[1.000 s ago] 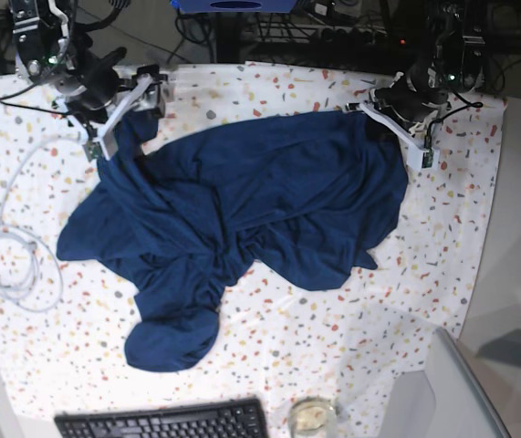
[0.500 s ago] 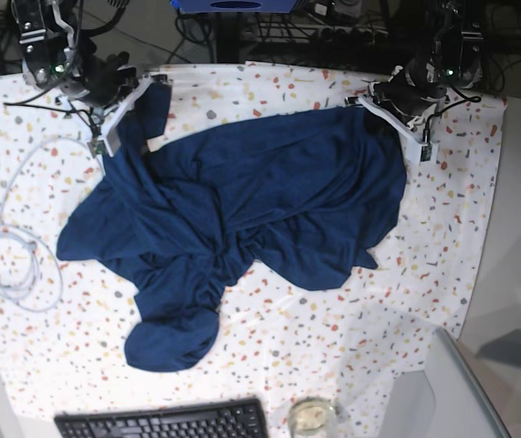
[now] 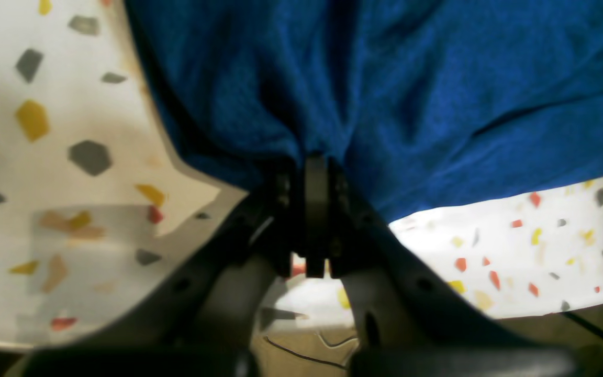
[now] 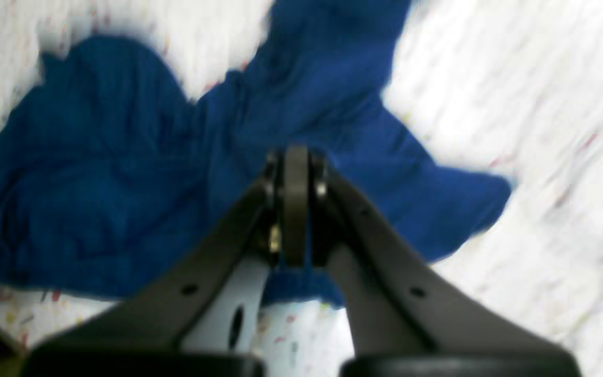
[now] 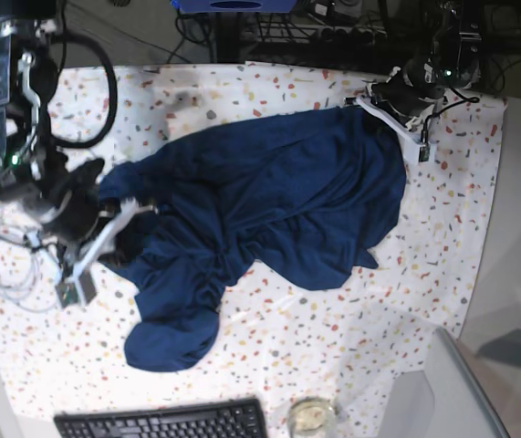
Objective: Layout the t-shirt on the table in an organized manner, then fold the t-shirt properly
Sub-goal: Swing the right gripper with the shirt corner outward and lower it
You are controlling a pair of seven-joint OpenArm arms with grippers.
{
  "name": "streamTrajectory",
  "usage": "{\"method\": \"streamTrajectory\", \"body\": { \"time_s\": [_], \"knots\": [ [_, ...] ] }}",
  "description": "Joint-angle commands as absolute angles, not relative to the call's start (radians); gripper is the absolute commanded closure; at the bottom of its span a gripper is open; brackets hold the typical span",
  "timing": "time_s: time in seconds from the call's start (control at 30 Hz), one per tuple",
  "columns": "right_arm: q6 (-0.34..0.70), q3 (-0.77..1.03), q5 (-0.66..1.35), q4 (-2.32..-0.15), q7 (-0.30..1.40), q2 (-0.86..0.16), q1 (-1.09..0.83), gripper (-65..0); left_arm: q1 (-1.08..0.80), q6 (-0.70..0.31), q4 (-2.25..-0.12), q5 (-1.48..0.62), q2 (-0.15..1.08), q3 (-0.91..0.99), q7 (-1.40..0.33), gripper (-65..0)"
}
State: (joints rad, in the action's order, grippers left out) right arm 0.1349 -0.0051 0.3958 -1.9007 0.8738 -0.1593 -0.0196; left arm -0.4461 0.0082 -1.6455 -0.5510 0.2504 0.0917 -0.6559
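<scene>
The dark navy t-shirt (image 5: 269,192) lies crumpled across the speckled table (image 5: 269,87), with one bunched lobe hanging toward the front. My left gripper (image 5: 376,109) is at the shirt's back right corner; the left wrist view shows the gripper (image 3: 316,167) shut on the fabric (image 3: 437,104) just above the table (image 3: 45,131). My right gripper (image 5: 123,228) is at the shirt's left edge. In the blurred right wrist view this gripper (image 4: 296,157) is shut, with a strip of t-shirt (image 4: 123,183) pinched between its fingers over the table (image 4: 542,104).
A coiled white cable (image 5: 9,265) lies on the cloth just left of my right arm. A black keyboard (image 5: 164,422) and a small glass (image 5: 312,417) sit at the front edge. A plain grey surface (image 5: 515,274) borders the right side.
My right gripper shut on the shirt's left edge at the back left corner, then swept toward the front, pulling that fabric along. The left arm stayed put.
</scene>
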Motion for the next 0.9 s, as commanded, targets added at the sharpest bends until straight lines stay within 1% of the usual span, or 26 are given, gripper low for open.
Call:
{"method": "streamTrajectory", "body": {
  "time_s": [0.0, 0.17, 0.2, 0.23, 0.33, 0.37, 0.4, 0.43, 0.53, 0.6, 0.67, 0.77, 0.87],
  "knots": [
    [0.137, -0.004, 0.404, -1.883, 0.854, -0.148, 0.039, -0.3, -0.449, 0.005, -1.664, -0.553, 0.255, 0.096, -0.642, 0.0],
    [0.137, -0.004, 0.404, -1.621, 0.86, -0.102, 0.286, -1.1, -0.45, 0.005, -1.664, -0.553, 0.255, 0.096, -0.642, 0.0],
    [0.139, -0.004, 0.404, -1.577, 0.862, -0.096, 0.309, -2.6, -0.452, 0.005, -1.664, -0.553, 0.255, 0.096, -0.642, 0.0],
    [0.14, -0.004, 0.404, -1.541, 0.862, -0.093, 0.331, -6.6, -0.452, 0.005, -1.664, -0.553, 0.255, 0.096, -0.642, 0.0],
    [0.14, -0.001, 0.403, -1.54, 0.862, -0.107, 0.328, -29.9, -0.453, 0.005, -1.664, -0.553, 0.255, 0.096, -0.642, 0.0],
    [0.14, 0.005, 0.403, -1.561, 0.855, -0.127, 0.302, -37.5, -0.453, 0.005, -1.664, -0.553, 0.255, 0.096, -0.642, 0.0],
    [0.14, 0.008, 0.401, -1.584, 0.849, -0.148, 0.266, -43.4, -0.453, 0.005, -1.664, -0.553, 0.255, 0.096, -0.642, 0.0],
    [0.139, 0.038, 0.406, -1.606, 0.834, -0.165, 0.226, -45.8, -0.453, 0.005, -1.662, -0.553, 0.255, 0.096, -0.642, 0.0],
    [0.136, 0.191, 0.406, -1.6, 0.797, -0.145, 0.125, -45.9, -0.453, 0.005, -1.661, -0.553, 0.257, 0.096, -0.642, 0.0],
    [0.136, 0.289, 0.403, -1.518, 0.765, -0.114, 0.097, -46.8, -0.453, 0.005, -1.661, -0.553, 0.257, 0.096, -0.642, 0.0],
    [0.142, 0.357, 0.406, -1.409, 0.717, -0.107, 0.096, -46.8, -0.453, 0.005, -1.659, -0.553, 0.257, 0.096, -0.642, 0.0],
    [0.142, 0.378, 0.407, -1.27, 0.651, -0.11, 0.104, -47.0, -0.452, 0.005, -1.659, -0.553, 0.257, 0.096, -0.642, 0.0],
    [0.143, 0.377, 0.407, -1.194, 0.605, -0.11, 0.108, -47.0, -0.45, 0.005, -1.658, -0.553, 0.257, 0.096, -0.642, 0.0]
  ]
}}
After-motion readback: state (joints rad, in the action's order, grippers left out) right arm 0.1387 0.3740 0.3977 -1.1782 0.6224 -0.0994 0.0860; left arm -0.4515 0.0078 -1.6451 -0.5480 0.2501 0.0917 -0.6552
